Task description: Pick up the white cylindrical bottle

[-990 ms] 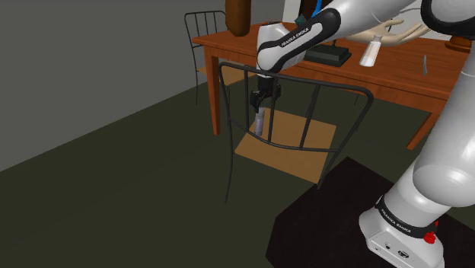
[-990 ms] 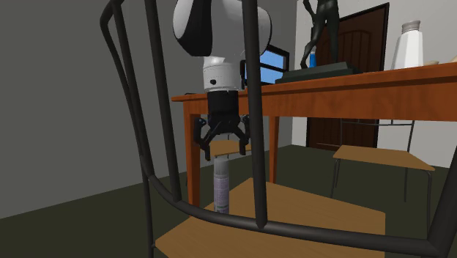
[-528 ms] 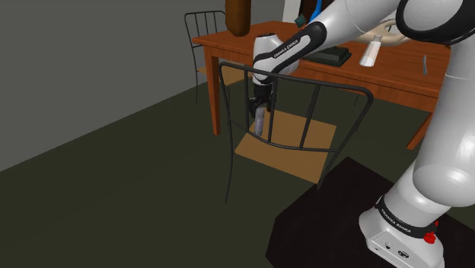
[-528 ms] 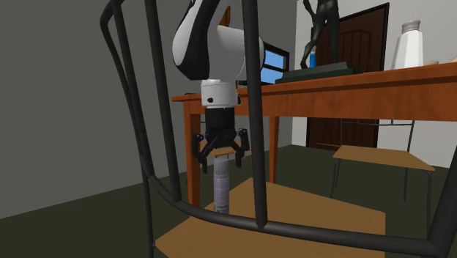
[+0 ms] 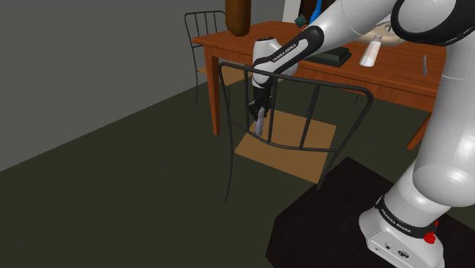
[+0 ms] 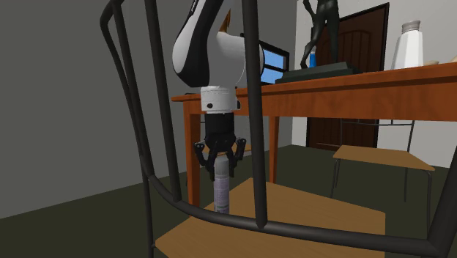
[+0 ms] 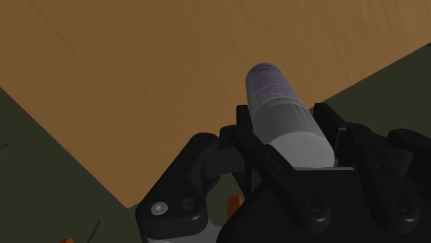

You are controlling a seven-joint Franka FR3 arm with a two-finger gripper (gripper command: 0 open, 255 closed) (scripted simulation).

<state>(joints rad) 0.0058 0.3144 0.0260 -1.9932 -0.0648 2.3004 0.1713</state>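
Observation:
A grey-white cylindrical bottle (image 5: pixel 261 123) (image 6: pixel 221 192) stands upright on the wooden seat (image 5: pixel 293 145) (image 6: pixel 315 220) of a black wire-backed chair, near the seat's edge. My black gripper (image 5: pixel 260 109) (image 6: pixel 220 166) points straight down over it. Its fingers are shut on the bottle's upper part. In the wrist view the bottle (image 7: pixel 276 103) runs from between the two fingers of the gripper (image 7: pixel 286 123) down to the seat (image 7: pixel 138 69), its lower end banded with a purplish label.
The chair's curved black back (image 5: pixel 304 80) stands between my stand and the bottle. Behind the chair is a wooden table (image 5: pixel 396 80) (image 6: pixel 351 91) with a dark statue (image 6: pixel 322 33) and another white bottle (image 5: pixel 371 53) (image 6: pixel 410 44). A second chair (image 5: pixel 205 30) stands at the table's far end.
The gripper came down over the bottle's top, and its spread fingers closed onto the bottle. The bottle still stands on the seat.

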